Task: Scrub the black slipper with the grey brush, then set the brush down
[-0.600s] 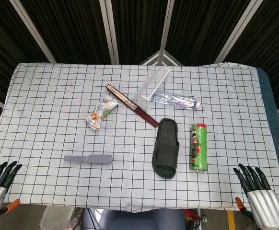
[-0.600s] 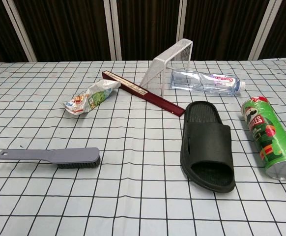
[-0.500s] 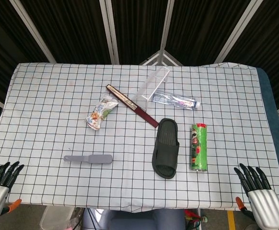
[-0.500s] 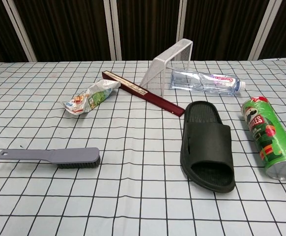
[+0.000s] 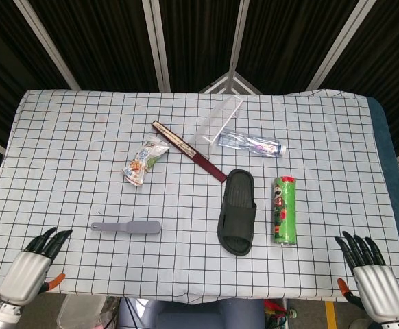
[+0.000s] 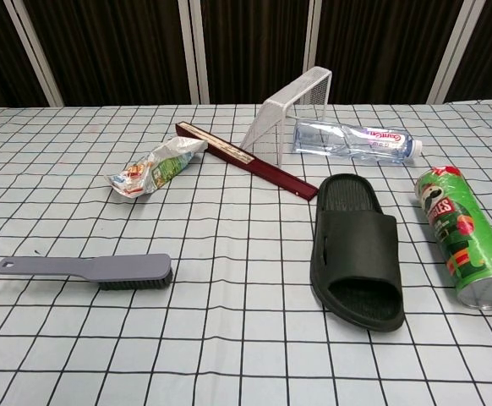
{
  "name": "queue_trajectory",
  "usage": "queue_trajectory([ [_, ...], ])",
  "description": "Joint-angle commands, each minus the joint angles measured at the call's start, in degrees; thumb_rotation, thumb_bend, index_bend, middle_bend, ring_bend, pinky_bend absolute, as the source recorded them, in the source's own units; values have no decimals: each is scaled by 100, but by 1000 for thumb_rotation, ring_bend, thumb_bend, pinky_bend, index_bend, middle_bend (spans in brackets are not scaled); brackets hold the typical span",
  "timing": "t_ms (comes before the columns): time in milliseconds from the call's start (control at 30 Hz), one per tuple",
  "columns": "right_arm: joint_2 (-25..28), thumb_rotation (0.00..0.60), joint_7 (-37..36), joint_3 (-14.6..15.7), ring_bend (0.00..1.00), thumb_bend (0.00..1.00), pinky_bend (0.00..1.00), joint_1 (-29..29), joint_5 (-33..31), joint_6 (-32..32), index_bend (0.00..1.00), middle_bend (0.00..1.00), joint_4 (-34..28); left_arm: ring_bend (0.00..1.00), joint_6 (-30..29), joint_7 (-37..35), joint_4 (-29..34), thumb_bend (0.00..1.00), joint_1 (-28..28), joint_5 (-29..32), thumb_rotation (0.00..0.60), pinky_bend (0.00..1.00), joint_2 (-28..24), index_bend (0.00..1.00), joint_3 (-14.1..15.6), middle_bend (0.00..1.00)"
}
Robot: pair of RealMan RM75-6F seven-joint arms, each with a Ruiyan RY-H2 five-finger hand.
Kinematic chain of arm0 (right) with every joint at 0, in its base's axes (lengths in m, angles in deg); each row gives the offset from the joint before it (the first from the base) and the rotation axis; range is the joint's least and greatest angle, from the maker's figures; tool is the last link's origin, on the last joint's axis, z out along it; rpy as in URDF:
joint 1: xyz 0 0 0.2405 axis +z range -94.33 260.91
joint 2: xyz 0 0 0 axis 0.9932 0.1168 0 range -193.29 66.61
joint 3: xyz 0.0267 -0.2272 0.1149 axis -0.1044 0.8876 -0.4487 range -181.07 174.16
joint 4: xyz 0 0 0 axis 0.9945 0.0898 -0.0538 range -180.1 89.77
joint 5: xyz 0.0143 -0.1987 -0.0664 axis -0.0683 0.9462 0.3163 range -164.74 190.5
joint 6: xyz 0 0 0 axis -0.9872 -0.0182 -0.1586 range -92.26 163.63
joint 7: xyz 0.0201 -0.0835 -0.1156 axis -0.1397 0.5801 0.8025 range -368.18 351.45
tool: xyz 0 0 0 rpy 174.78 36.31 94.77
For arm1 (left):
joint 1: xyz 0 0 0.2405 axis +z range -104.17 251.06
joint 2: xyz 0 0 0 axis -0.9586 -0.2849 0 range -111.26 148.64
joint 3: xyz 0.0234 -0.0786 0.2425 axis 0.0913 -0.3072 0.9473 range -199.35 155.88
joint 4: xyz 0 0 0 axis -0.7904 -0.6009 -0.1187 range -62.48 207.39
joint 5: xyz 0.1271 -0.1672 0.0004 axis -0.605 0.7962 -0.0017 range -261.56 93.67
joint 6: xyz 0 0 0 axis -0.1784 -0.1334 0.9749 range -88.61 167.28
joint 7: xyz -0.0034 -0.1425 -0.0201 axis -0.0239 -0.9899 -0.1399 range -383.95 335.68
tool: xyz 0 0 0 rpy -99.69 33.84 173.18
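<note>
A grey brush (image 5: 126, 226) lies untouched near the desk's (image 5: 62, 144) front edge, well left of the black slipper (image 5: 236, 212), sole down. The left hand (image 5: 31, 264) and right hand (image 5: 371, 275) hover empty, fingers apart, at the front corners.

Left hand (image 5: 27, 266): silver-grey ribbed back, black fingers (image 5: 51, 237), orange tab near wrist. Right hand (image 5: 369, 278): same silver shell, black fingers (orange-red tab beside it too).
</note>
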Motion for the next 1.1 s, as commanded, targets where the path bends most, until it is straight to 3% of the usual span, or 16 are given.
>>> queue_trajectory([
  [33,11,600,-76,-131,0,421,0,125,-251,146,0,0,-18,105,495,282,147,277,-348,178,600,214,304,63,-236,173],
  [433,178,600,-513,-205,0,421,0,297,-730,481,0,0,114,160,1803,1230,-41,288,-1282,1022,600,216,1480,107,-898,233],
  [700,221,600,-726,-217,0,422,0,385,-797,592,0,0,168,192,2080,1688,-187,386,-1616,1329,600,240,2019,149,-1052,256],
  [1100,243,600,-889,-243,0,421,0,482,-945,721,0,0,252,221,2305,1869,-480,397,-1892,1760,600,261,2407,179,-1108,283],
])
